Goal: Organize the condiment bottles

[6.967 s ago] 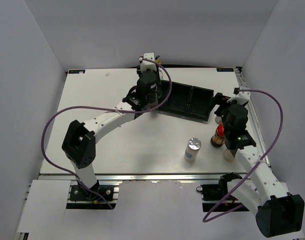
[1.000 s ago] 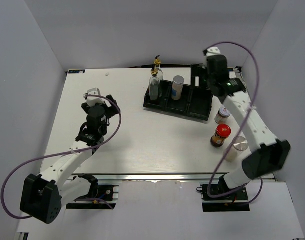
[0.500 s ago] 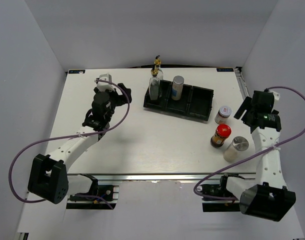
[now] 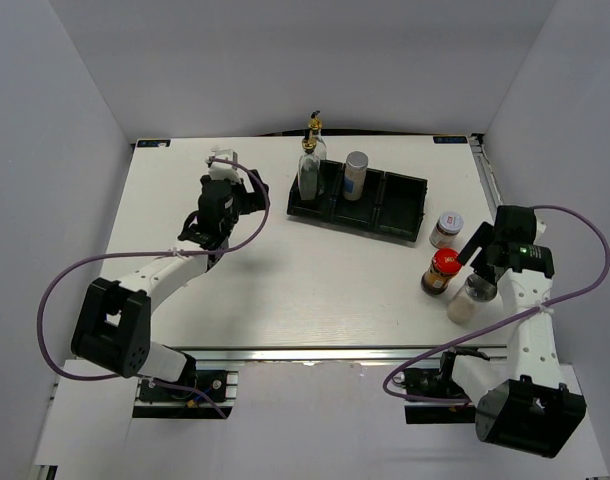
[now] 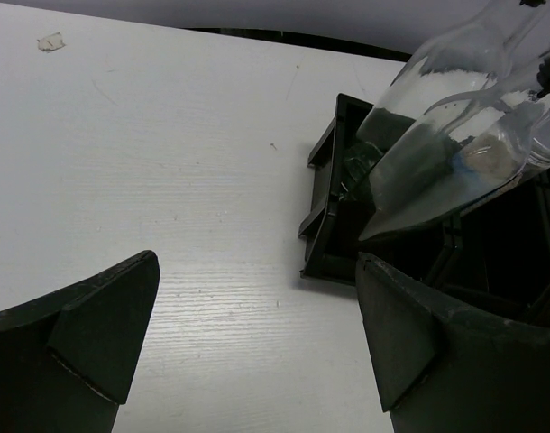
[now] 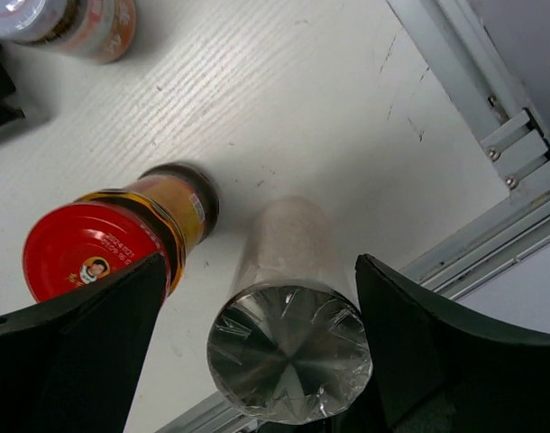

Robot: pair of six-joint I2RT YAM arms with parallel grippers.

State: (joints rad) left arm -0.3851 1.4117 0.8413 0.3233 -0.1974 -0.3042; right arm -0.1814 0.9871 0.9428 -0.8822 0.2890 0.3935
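Note:
Two clear glass bottles (image 4: 308, 172) with gold spouts stand in the left compartment of the black tray (image 4: 395, 210); a silver-capped shaker (image 4: 356, 174) stands in the compartment beside them. My left gripper (image 4: 253, 197) is open above the table left of the tray, facing the bottles (image 5: 437, 135), with nothing between its fingers (image 5: 104, 325). My right gripper (image 4: 482, 268) hangs open over a second silver-capped shaker (image 6: 290, 352), whose cap shows between the fingers without contact. The red-lidded jar (image 6: 86, 257) stands just left of it. The white-labelled jar (image 4: 446, 229) is further back.
The tray's middle and right compartments hold nothing besides the one shaker. The metal rail of the table's edge (image 6: 491, 117) runs close in front of the right-hand shaker. The tray's left wall (image 5: 325, 207) is just ahead of my left fingers.
My left gripper has moved up and right toward the tray. The right arm has swung from behind the tray to the right side and come down over the shaker.

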